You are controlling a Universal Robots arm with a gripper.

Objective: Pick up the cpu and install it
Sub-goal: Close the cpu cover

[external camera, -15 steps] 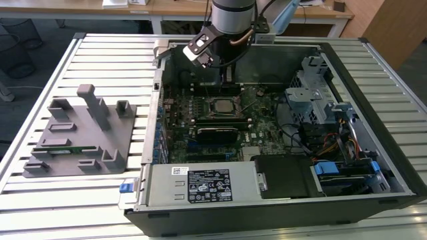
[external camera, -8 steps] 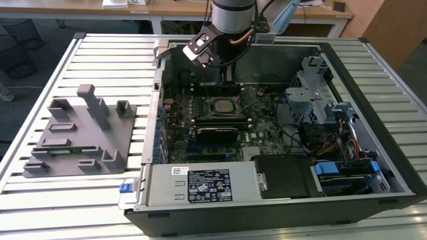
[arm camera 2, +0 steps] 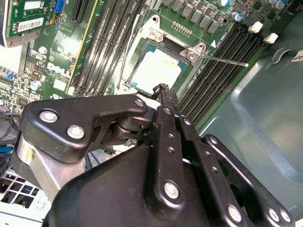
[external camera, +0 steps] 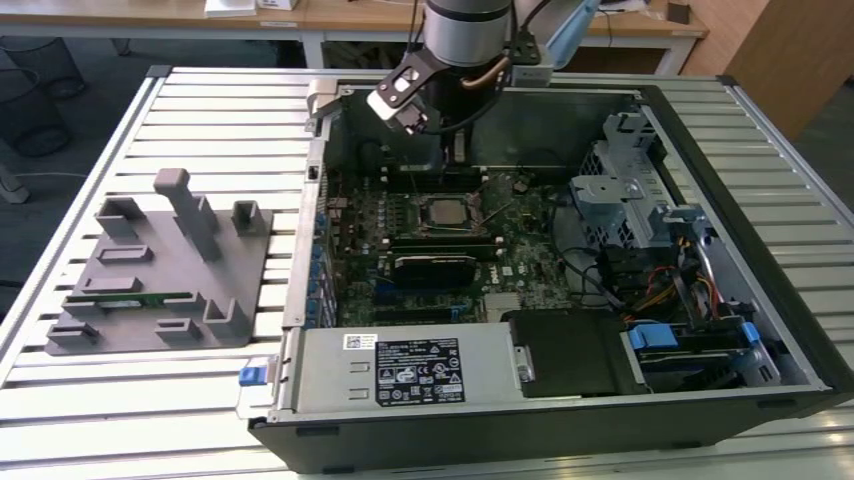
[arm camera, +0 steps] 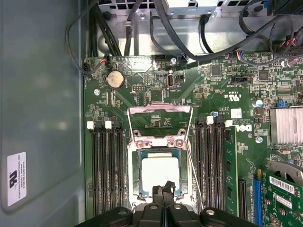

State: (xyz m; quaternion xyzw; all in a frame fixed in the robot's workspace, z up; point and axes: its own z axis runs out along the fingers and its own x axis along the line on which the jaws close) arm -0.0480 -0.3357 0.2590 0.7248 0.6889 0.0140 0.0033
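Your hand [arm camera: 164, 190] pinched closed on nothing, tips poised just over the cpu's [arm camera: 160, 171] near edge, cpu lying flat in the motherboard socket [arm camera: 133, 187], load plate [arm camera: 160, 110] swung open, you see.

You can spot print in four places, though none of it reads clearly. In the first wrist view a white sticker [arm camera: 16, 178] sits on the grey case wall [arm camera: 42, 94], well apart from the pincer [arm camera: 163, 190], and white lettering [arm camera: 244, 128] marks the motherboard [arm camera: 142, 101] nearer to it. In the second wrist view barcode stickers [arm camera 2: 31, 23] lie on a green card [arm camera 2: 13, 16], far from the pincer. In the exterior view a black label [external camera: 418, 368] (a small white barcode tag [external camera: 358, 341] beside it) covers the power supply box [external camera: 334, 388], well apart from the pincer.
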